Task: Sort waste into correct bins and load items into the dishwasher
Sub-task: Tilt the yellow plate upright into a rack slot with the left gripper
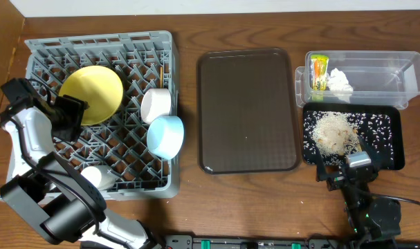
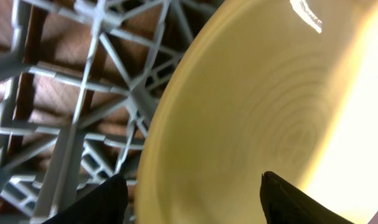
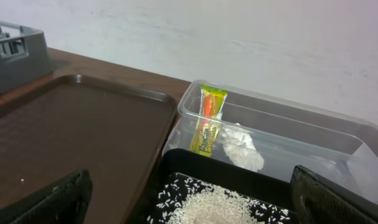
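The grey dish rack (image 1: 43, 52) holds a tilted yellow plate (image 1: 92, 93), a white bowl (image 1: 156, 105), a light blue bowl (image 1: 165, 135) and a small white cup (image 1: 99, 178). A thin chopstick (image 1: 159, 72) shows among the pegs. My left gripper (image 1: 72, 116) is open, its fingers (image 2: 193, 186) either side of the plate's rim (image 2: 251, 112). My right gripper (image 1: 341, 169) is open and empty (image 3: 190, 186) over the near edge of the black tray (image 1: 393, 138), which holds rice scraps (image 1: 334, 131). The clear tub (image 1: 376, 62) holds the snack wrapper (image 1: 319, 71) and the tissue (image 1: 339, 81).
The dark brown serving tray (image 1: 248, 111) lies between the rack and the bins. In the right wrist view it lies at the left (image 3: 76, 137), with the wrapper (image 3: 207, 118), tissue (image 3: 241, 149) and rice (image 3: 220, 205) ahead.
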{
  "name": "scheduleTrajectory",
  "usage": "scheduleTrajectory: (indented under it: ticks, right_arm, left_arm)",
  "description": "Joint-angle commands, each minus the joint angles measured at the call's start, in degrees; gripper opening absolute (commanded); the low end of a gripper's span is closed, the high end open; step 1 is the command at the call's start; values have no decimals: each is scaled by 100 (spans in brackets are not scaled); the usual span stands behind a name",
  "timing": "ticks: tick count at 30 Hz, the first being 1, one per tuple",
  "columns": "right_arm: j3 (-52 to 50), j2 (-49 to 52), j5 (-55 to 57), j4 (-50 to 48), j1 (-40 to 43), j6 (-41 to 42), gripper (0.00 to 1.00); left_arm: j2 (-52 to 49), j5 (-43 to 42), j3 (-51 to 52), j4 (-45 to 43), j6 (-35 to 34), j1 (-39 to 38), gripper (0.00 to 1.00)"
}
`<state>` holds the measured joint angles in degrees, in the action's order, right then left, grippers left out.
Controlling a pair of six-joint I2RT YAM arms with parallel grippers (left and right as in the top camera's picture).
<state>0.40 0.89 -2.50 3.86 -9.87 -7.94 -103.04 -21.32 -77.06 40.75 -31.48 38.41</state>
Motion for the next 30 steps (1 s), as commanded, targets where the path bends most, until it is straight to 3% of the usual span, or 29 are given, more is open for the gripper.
scheduleTrajectory:
  ticks: [1, 6, 8, 12, 15, 22, 30]
  right_arm:
    - [-9, -13, 57, 22, 37, 63, 99]
    - [-9, -13, 57, 22, 39, 63, 99]
    - [-9, -13, 57, 22, 39, 63, 99]
    - [-9, -13, 57, 22, 39, 63, 99]
    - [-9, -13, 57, 22, 39, 63, 99]
    - [-9, -13, 57, 22, 39, 63, 99]
    - [-9, -13, 57, 22, 39, 63, 99]
  left_arm:
    - [-179, -79, 24, -63, -131, -26, 64]
    - [-448, -553, 26, -85, -188, -61, 61]
    - [-592, -793, 26, -81, -205, -61, 56]
    - [-678, -802, 26, -61, -203, -55, 37]
    - [-667, -804, 24, -59, -201, -48, 8]
    - [-319, -734, 24, -61, 420, -44, 8]
    - [872, 302, 24, -83, 1322, -46, 8]
